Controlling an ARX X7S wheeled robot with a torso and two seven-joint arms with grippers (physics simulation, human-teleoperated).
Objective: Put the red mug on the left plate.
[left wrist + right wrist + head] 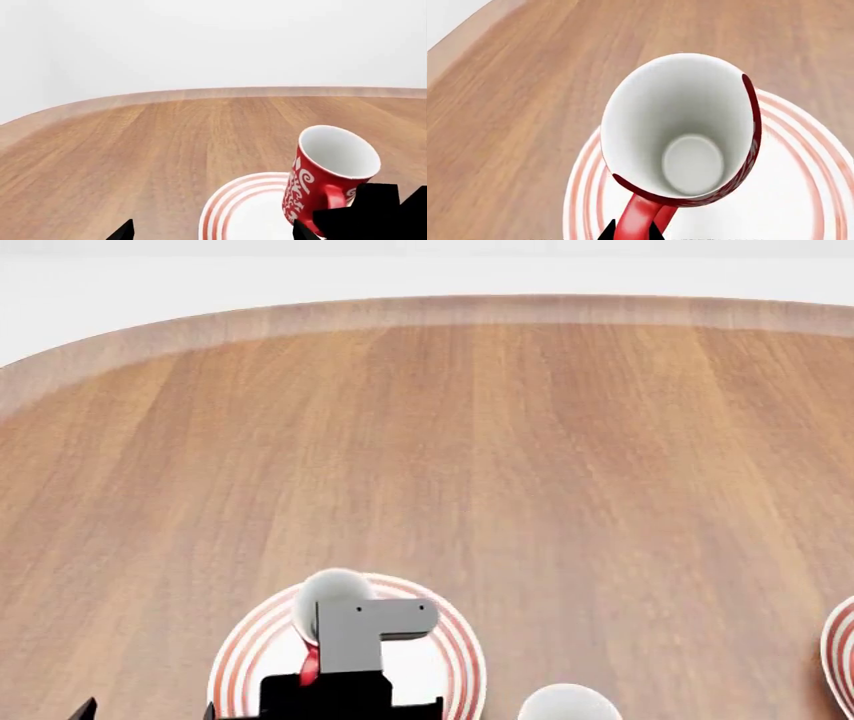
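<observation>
step: lowering red mug [684, 135] onto left plate [800, 200] | my right gripper [631, 231] pinches its handle (left one unclear) | mug hangs tilted above plate | advice: level it, then let go

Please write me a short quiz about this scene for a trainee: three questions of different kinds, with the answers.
1. True or false: the red mug stands upright on the bare table.
2. Which part of the mug does the right gripper hold? A) rim B) handle C) base
3. Fill in: the left plate has thin ___ rings around its rim.
Key: 1 false, it is tilted over the plate; 2 B; 3 red.
</observation>
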